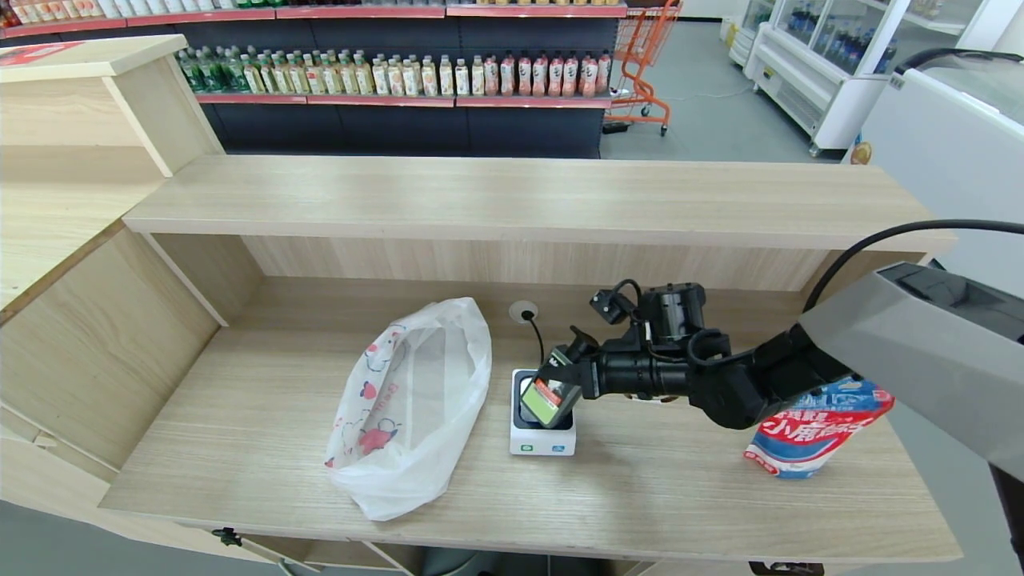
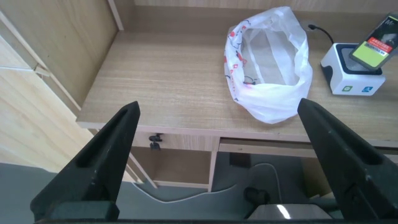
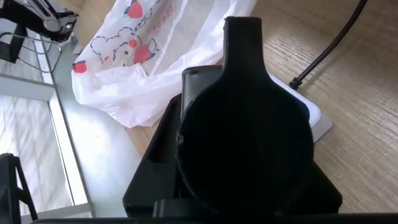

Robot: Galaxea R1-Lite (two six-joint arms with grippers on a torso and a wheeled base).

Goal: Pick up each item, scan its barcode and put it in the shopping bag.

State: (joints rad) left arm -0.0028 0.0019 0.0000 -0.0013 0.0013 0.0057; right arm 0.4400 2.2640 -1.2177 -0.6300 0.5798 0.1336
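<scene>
Right gripper holding a packet over the scanner

The right gripper [image 1: 562,373] is clamping a small packet [image 1: 547,399], tilting it just above the scanner [image 1: 543,438]. The shopping bag [image 1: 410,400] is lying just left of the scanner, its long axis running away from the robot, nearer this arm. The left gripper [image 2: 217,109], its fingers spread and empty, is hanging well short of the bag.

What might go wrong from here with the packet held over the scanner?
The right end effector holds the packet tilted just above the scanner; lowering could bump it. The shopping bag lies slumped on the counter, so the packet may miss its mouth. The arm hangs over the blue pack and might topple it.
</scene>
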